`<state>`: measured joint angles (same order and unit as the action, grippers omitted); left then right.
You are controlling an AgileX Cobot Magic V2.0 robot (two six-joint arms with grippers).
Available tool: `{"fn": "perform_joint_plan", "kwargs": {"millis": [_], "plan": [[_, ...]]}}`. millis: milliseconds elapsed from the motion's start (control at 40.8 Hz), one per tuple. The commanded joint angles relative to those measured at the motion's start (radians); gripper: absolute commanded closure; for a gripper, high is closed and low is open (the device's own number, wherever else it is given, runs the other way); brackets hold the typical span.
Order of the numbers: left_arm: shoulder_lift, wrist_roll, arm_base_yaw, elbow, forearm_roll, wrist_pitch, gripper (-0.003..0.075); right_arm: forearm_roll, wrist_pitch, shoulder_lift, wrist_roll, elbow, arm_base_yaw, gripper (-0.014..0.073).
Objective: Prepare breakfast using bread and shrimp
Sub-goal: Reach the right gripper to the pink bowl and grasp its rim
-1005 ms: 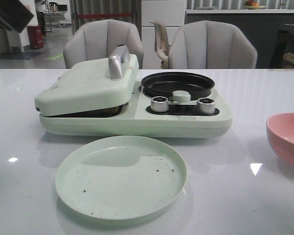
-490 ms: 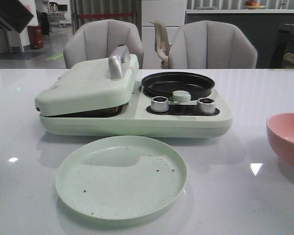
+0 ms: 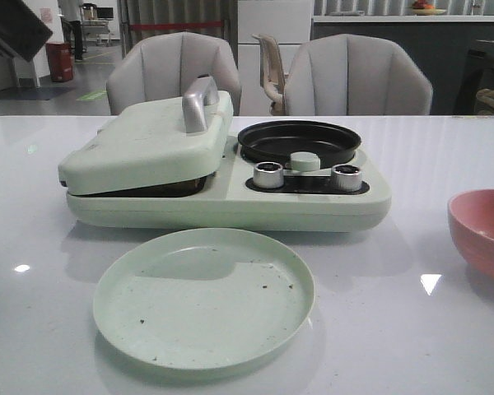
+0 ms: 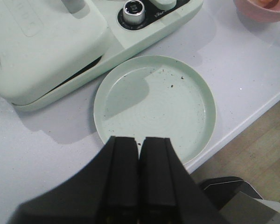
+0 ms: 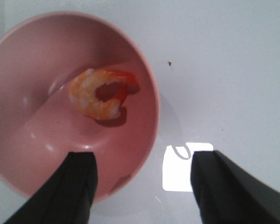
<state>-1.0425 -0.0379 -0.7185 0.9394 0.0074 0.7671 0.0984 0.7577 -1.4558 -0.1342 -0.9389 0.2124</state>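
One orange-pink curved shrimp lies inside the pink bowl. My right gripper hovers above the bowl's edge, open, with one finger over the bowl and the other over the table. It does not show in the front view. My left gripper is shut and empty, above the near rim of the empty pale green plate. The bread is out of view. The plate lies in front of the breakfast maker, and the pink bowl sits at the right edge.
The pale green breakfast maker has its lid closed, with a silver handle. A black pan sits on its right side behind two knobs. The table edge runs close by the plate. Chairs stand behind the table.
The dark part of the left arm at the top left of the front view has shifted slightly. Nothing on the table has moved.
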Motion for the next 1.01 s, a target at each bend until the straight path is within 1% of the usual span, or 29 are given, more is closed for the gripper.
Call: {"fn": "perform_joint_plan", "kwargs": {"millis": [0,147,270,319,637,834,981], "plan": [[0.017,-0.007,-0.007,0.026,-0.007,-0.054,0.0620,-0.003,-0.067,-0.037,-0.004,-0.062,0.006,0.0058],[0.017,-0.007,-0.007,0.026,-0.007,-0.056,0.0620,-0.003,-0.133,-0.129,-0.004,-0.097,0.006,0.0058],[0.017,-0.007,-0.007,0.026,-0.007,-0.071,0.0620,-0.003,-0.152,-0.177,-0.004,-0.121,0.006,0.0060],[0.017,-0.007,-0.007,0.026,-0.007,-0.075,0.0620,-0.003,-0.152,-0.194,-0.004,-0.129,0.006,0.0074],[0.017,-0.007,-0.007,0.026,-0.007,-0.077,0.0620,-0.003,-0.164,-0.235,-0.004,-0.138,0.006,0.0314],[0.017,-0.007,-0.007,0.026,-0.007,-0.077,0.0620,-0.003,-0.151,-0.236,-0.004,-0.138,0.006,0.0402],[0.017,-0.007,-0.007,0.026,-0.007,-0.077,0.0620,-0.003,-0.146,-0.236,-0.004,-0.138,0.006,0.0524]]}}
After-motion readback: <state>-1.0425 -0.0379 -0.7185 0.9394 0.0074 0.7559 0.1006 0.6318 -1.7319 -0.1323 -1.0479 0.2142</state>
